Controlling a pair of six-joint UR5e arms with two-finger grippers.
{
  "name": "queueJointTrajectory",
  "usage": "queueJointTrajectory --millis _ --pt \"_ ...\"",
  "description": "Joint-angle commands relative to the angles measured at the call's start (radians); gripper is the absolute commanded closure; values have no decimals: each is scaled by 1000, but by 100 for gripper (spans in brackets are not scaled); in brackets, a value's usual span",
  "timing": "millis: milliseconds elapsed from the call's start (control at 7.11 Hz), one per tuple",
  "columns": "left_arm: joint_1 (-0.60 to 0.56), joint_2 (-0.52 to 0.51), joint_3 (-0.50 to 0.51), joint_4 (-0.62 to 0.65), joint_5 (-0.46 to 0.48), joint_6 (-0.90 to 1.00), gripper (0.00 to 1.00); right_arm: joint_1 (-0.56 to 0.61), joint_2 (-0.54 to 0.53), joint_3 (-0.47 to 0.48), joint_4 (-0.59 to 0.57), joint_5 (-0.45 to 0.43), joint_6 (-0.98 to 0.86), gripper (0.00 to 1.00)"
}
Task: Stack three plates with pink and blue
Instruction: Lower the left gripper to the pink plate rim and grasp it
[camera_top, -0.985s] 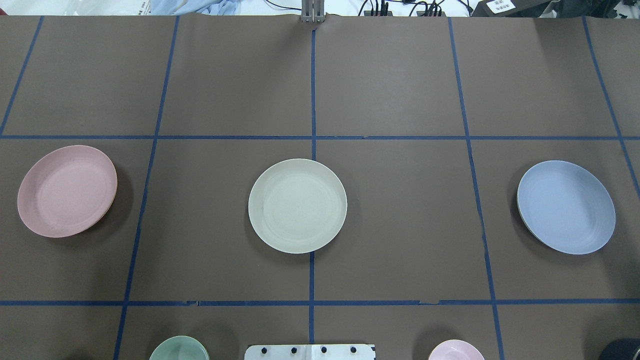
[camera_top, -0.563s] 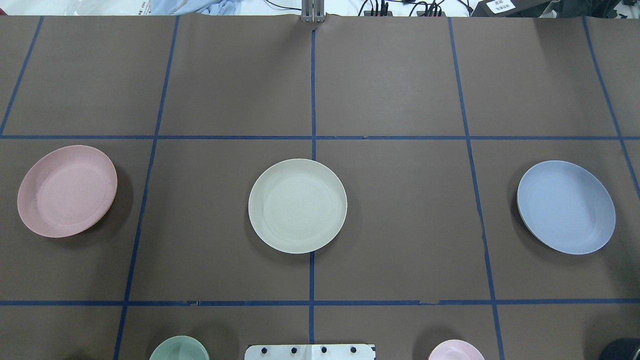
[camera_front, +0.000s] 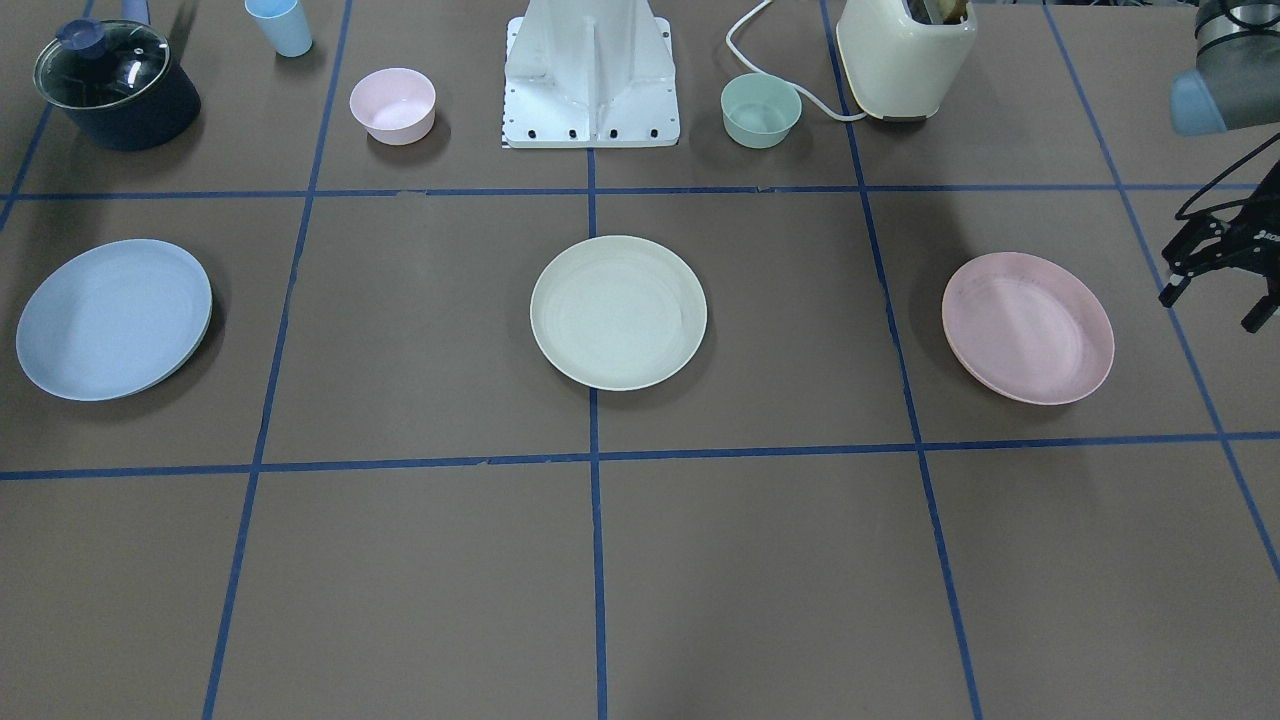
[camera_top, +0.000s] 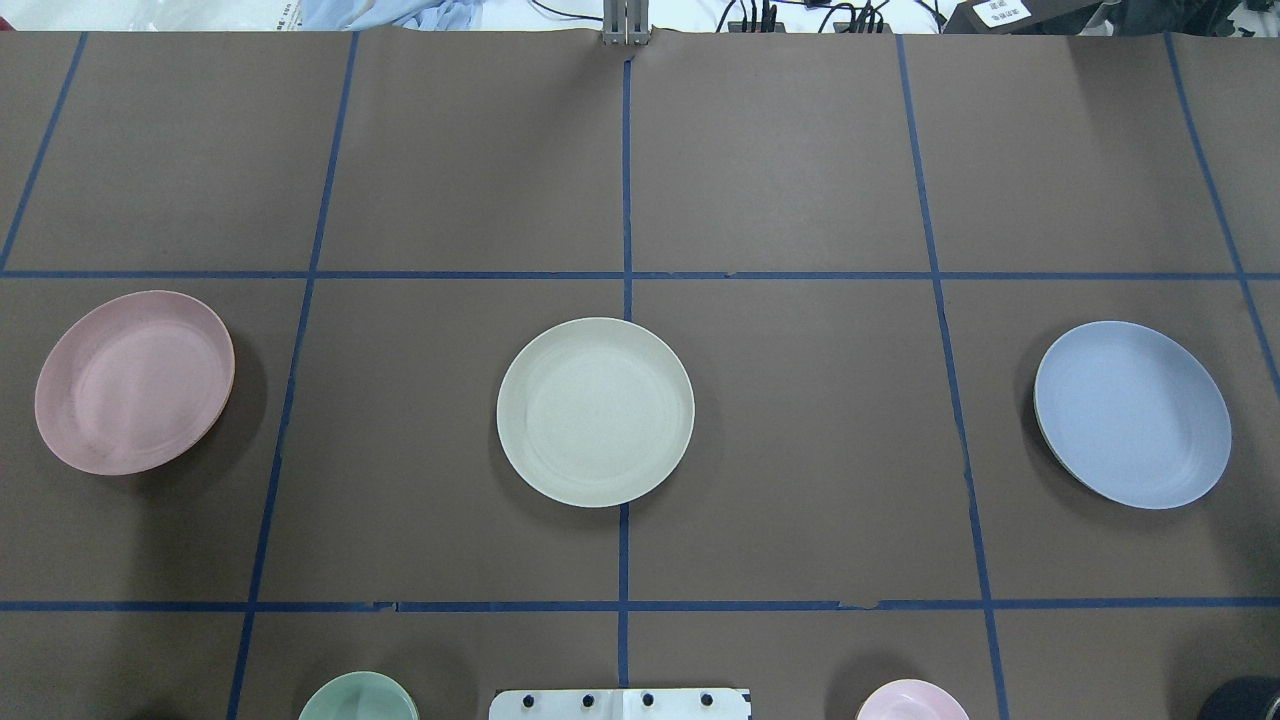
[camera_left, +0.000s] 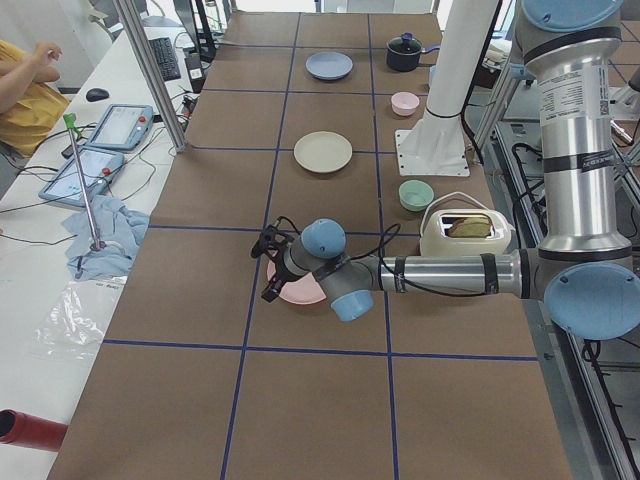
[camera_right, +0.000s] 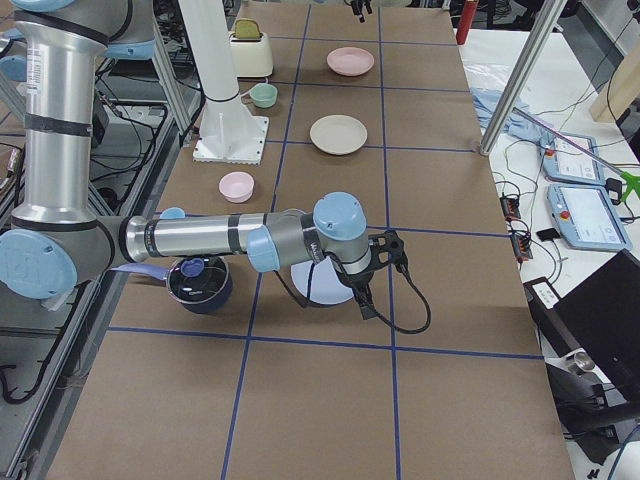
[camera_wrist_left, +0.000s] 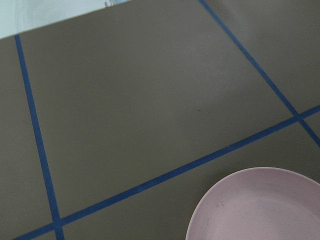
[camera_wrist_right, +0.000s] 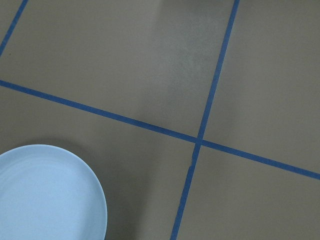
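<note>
Three round, shallow, matte plates with raised rims are laid apart on a paper-covered brown table (camera_top: 800, 450) gridded with blue tape (camera_top: 626, 180). The pink plate (camera_top: 134, 382) is set well to the robot's left of the cream plate (camera_top: 595, 411), the blue plate (camera_top: 1132, 414) well to its right. Beyond the pink plate the left gripper (camera_front: 1208, 310) is held spread, empty, partly cut off. Of the right gripper (camera_right: 380, 280), seen only side-on, the state cannot be told

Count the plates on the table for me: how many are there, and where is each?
3. The pink plate lies on the robot's left, the cream plate in the middle and the blue plate on its right. All lie apart, none stacked. No other plate shows in any view.
</note>
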Motion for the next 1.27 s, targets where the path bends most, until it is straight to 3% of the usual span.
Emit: queueJointTrajectory --millis 0,141,563,704,844,1126 --pt "178 1 62 -81 196 -248 7 0 -2 0 0 0 0 0" --pt "238 1 62 -87 241 -311 10 0 -2 0 0 0 0 0" --pt "269 1 146 -165 261 -309 19 0 -3 0 0 0 2 0" --pt "269 -1 147 -172 261 -307 37 0 -2 0 0 -2 0 0" --pt "269 -5 138 -172 260 -304 96 0 -2 0 0 -2 2 0" --pt "269 -9 119 -172 249 -301 100 0 -2 0 0 0 2 0"
